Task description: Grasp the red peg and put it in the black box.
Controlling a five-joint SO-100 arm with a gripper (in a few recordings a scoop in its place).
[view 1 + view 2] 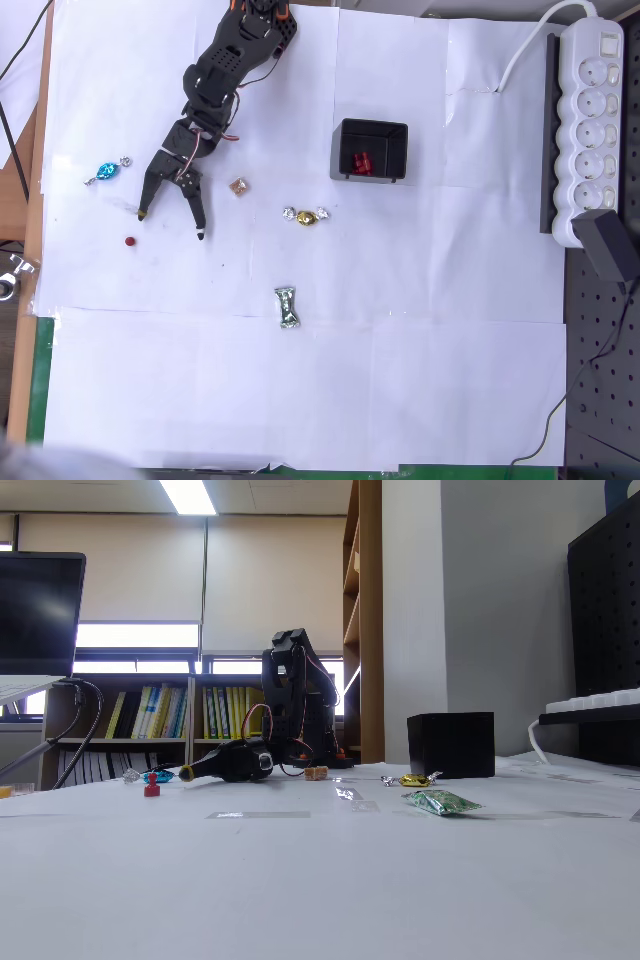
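From where I stand at the table's near edge, the closest thing on the white paper sheet (320, 880) is a crumpled green-and-silver foil candy (441, 801), lying flat; from overhead it sits alone in the middle of the sheet (287, 307). Further back lies a gold-wrapped candy with twisted silver ends (305, 216), and just beyond it a small brownish-gold square candy (238, 186).

Off to the left in the fixed view stands the tiny dark-red peg (151, 785), upright on the paper. In the overhead view it is a small round dot (129, 241), lying near the fingertips of the black two-finger gripper (171, 224) but apart from them, below and left of the left-hand finger. The claw is spread wide, fingers splayed and holding nothing, low over the paper. A blue foil candy (106, 172) rests left of the gripper's wrist.

Farther back stands the small square black plastic box (370, 150), well apart from the peg, with bright red pieces (361, 160) bunched inside. A white power strip (590, 130) lies along the right edge in the overhead view.
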